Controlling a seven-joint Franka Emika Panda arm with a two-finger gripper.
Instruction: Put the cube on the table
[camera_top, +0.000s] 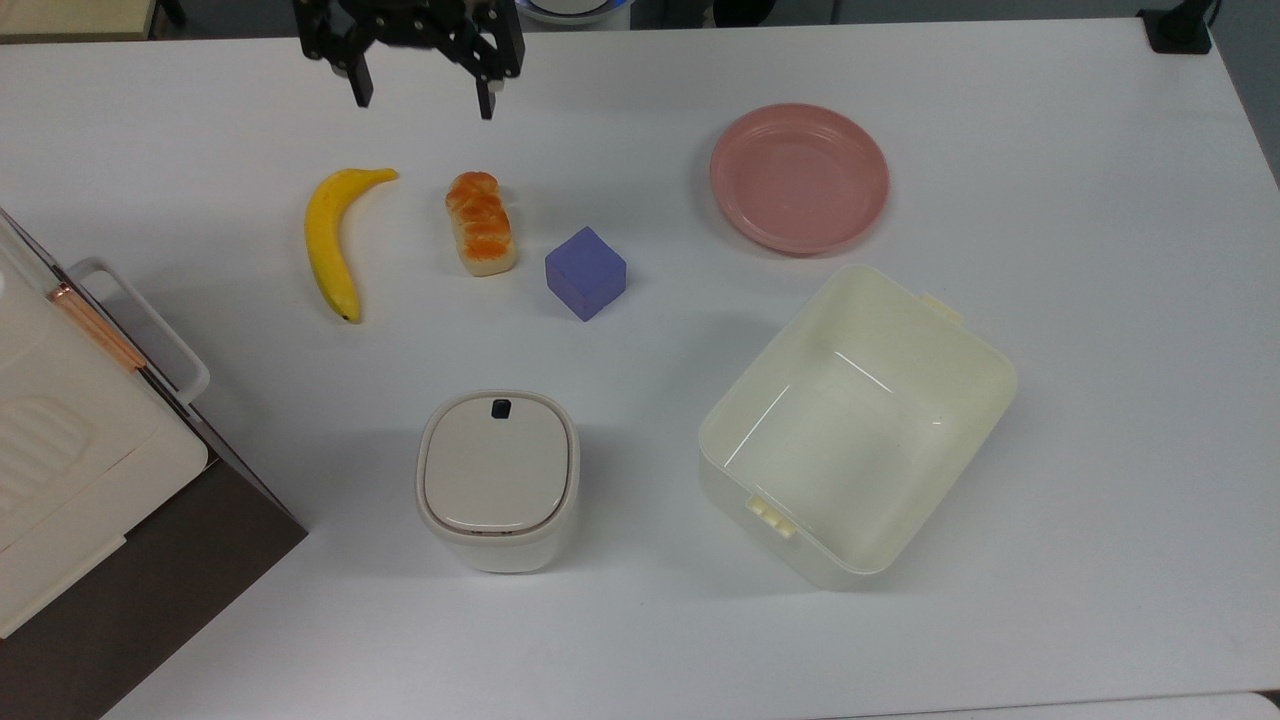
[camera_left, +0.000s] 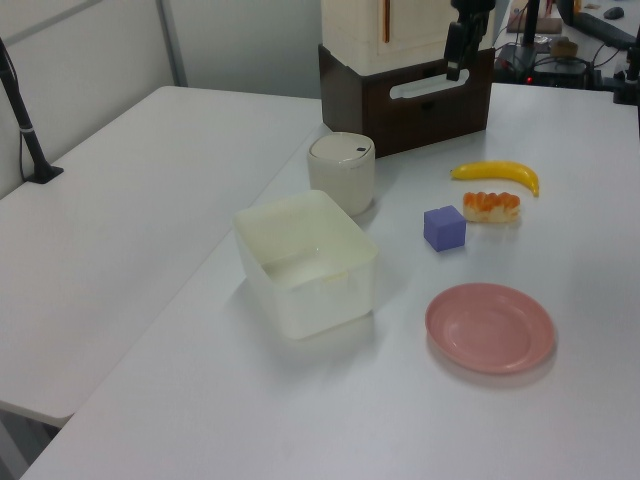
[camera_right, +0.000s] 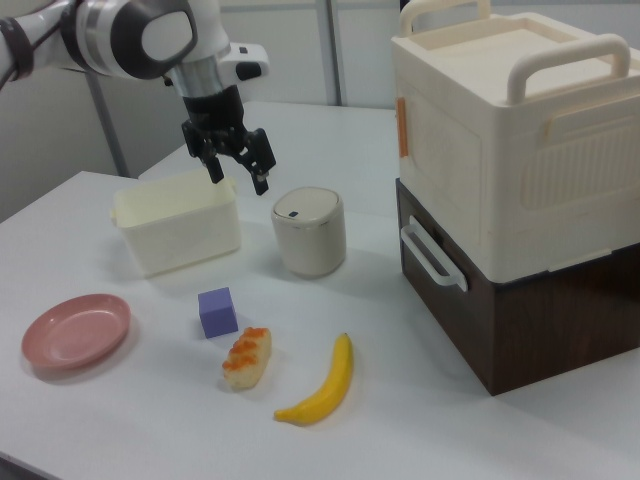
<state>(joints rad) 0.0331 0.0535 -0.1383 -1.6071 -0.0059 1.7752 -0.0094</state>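
Cube (top view): the cube (camera_top: 586, 272) sat flat on the table (camera_top: 1080, 200), untouched, with the bread roll (camera_top: 481, 222) just beside it at 9 o'clock and the pink plate (camera_top: 799, 178) toward 2 o'clock.
Gripper (top view): the gripper (camera_top: 423, 100) hung at 11 o'clock from the cube, well apart, fingers spread wide and holding nothing.
Cube (left view): it lay between the cream box (camera_left: 305, 263) at 8 o'clock and the roll at 2 o'clock (banana (camera_left: 496, 173) beyond).
Gripper (right view): raised at 12 o'clock above the cube, jaws apart, near the lidded bin (camera_right: 309, 231).
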